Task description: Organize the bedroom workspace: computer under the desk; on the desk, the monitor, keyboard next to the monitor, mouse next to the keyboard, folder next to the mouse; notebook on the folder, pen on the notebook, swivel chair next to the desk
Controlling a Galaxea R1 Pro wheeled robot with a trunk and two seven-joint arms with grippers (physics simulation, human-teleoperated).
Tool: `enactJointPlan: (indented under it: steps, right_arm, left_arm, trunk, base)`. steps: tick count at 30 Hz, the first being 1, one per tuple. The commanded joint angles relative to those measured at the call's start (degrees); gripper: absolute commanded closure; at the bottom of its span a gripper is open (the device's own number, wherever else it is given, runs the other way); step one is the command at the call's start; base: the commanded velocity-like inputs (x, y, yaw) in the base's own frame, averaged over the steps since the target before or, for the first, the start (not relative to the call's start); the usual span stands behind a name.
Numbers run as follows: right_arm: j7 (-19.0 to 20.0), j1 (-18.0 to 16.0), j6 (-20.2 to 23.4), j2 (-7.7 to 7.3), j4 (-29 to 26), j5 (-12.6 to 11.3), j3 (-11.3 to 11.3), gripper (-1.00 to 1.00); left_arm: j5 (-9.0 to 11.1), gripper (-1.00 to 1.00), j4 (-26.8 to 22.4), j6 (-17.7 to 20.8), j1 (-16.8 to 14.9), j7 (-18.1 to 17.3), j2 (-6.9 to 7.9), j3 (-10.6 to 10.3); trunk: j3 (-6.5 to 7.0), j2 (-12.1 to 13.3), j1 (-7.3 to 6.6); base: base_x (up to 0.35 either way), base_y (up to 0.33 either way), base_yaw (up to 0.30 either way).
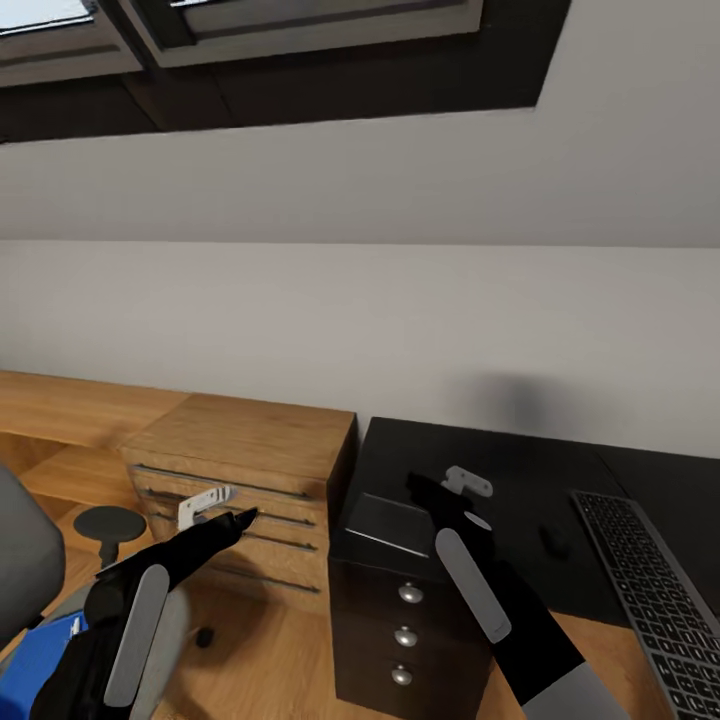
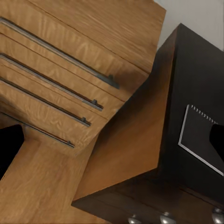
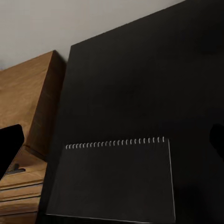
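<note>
Notebook (image 1: pixel 388 522) flat on desk (image 1: pixel 520 470) (right tool (image 1: pixel 440 490) poised above)

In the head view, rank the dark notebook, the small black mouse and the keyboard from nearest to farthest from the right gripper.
1. Dark grey spiral notebook, on the glossy black desk corner, just left of the right gripper.
2. Tiny black rounded mouse, on the desk to the gripper's right.
3. Slim dark-keyed keyboard, farthest right.

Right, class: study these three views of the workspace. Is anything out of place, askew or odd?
Nothing looks damaged or spilled. The notebook lies alone at the desk's left end, above the black drawers, not on the folder, which sits on the grey chair. The keyboard lies at the desk's right.
</note>
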Motion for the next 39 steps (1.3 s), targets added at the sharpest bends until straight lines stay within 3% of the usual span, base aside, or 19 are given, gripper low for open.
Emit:
enactJointPlan:
  steps: [1, 9, 24, 25, 29, 30, 32, 33, 34, 35, 37, 39]
  right_arm:
    - [-0.4, -0.05, 0.21, -0.02, -0.09, -0.2, 0.07, -1.0]
    - [-0.4, -0.05, 0.21, -0.02, 0.49, 0.07, 0.19, -1.0]
    - [-0.21, -0.05, 0.2, -0.23, 1.12, 1.57, 1.59, -1.0]
    - [-0.1, -0.06, -0.1, -0.24, 3.05, 4.97, 1.53, -1.0]
    - [0.16, -0.58, -0.38, -0.02, 9.37, 11.54, 1.44, -1.0]
    - [1.41, -5.3, -0.9, -0.08, 17.61, 14.15, 1.28, -1.0]
    - [2.79, -9.72, -1.98, -0.18, 23.58, 14.78, 1.15, -1.0]
    - [7.12, -19.36, -6.67, -0.28, 39.09, 15.47, 1.03, -1.0]
    - [8.42, -21.61, -8.26, -0.29, 43.28, 15.59, 1.01, -1.0]
    - [11.09, -25.75, -11.61, -0.32, 51.32, 15.77, 0.98, -1.0]
    - [14.52, -30.76, -15.87, -0.45, 60.02, 15.91, 0.96, -1.0]
    - [15.98, -33.04, -17.59, -0.6, 63.3, 15.93, 0.95, -1.0]
  left_arm:
    - [0.5, -1.0, -0.09, 0.32, -0.06, 0.22, -0.05, 0.37]
    - [0.53, -1.0, -0.28, 0.3, -0.06, 0.16, -0.05, 1.84]
    - [0.6, -1.0, -0.31, 0.3, -0.06, 0.1, -0.18, 2.07]
    - [0.61, -1.0, -0.3, 0.3, -0.06, 0.06, -0.27, 1.99]
    - [0.61, -1.0, -0.35, 0.3, -0.06, -0.01, -0.3, 1.9]
    - [0.61, -1.0, -0.67, 0.3, -0.06, -0.06, -0.31, 1.88]
    - [0.61, -1.0, -0.85, 0.3, -0.06, -0.07, -0.31, 1.88]
    - [0.61, -1.0, -1.07, 0.3, -0.06, -0.1, -0.32, 1.88]
    - [0.61, -1.0, -1.1, 0.3, -0.06, -0.1, -0.32, 1.87]
    - [0.61, -1.0, -1.14, 0.3, -0.06, -0.11, -0.33, 1.87]
    - [0.61, -1.0, -1.18, 0.3, -0.06, -0.11, -0.37, 1.77]
    - [0.61, -1.0, -1.19, 0.3, -0.06, -0.11, -0.38, 1.61]
  trunk:
    - [-0.07, -0.04, 0.0]
    - [-0.12, -0.04, 0.0]
    - [-0.48, -0.04, 0.0]
    - [-0.48, -0.04, 0.0]
    - [-0.49, -0.04, 0.0]
    - [-0.49, -0.04, 0.0]
    - [-0.49, -0.04, 0.0]
    - [-0.49, -0.04, 0.0]
    - [-0.49, -0.04, 0.0]
    - [-0.49, -0.04, 0.0]
    - [-0.49, -0.04, 0.0]
    - [-0.49, -0.04, 0.0]
  base:
    - [0.001, 0.0, 0.275]
    - [0.0, 0.0, 0.275]
    - [0.0, 0.0, 0.223]
    - [0.0, 0.0, 0.021]
    - [0.0, 0.0, 0.01]
    - [0.0, 0.0, 0.002]
    - [0.0, 0.0, 0.002]
    - [0.0, 0.0, 0.0]
    - [0.0, 0.0, 0.0]
    - [0.0, 0.0, 0.0]
    - [0.0, 0.0, 0.0]
    - [0.0, 0.0, 0.0]
